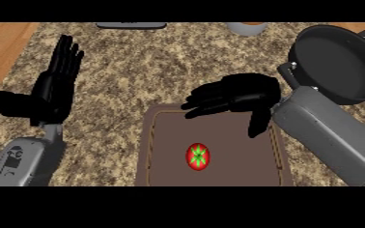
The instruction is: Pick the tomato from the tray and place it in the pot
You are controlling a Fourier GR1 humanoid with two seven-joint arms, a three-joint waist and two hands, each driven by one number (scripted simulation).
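Evidently this is the reach, with nothing picked up yet: the tomato (pixel 198 156) lies on the brown tray (pixel 162 140), toward its near half, red with a green star of leaves on top. The right hand (pixel 235 96) hangs over the tray's far edge, fingers spread and relaxed, thumb pointing down, holding nothing and well short of the tomato. The left hand (pixel 55 84) rests open at the left of the counter, fingers up.

Next, I'd judge, the right hand must come back toward the robot and down over the tomato, then close round it, before carrying it right and away to the black pot (pixel 335 63) beside the tray's far right corner.

As for writing, a small mark shows on the left forearm, but I can't make it out; nothing else bears a label.
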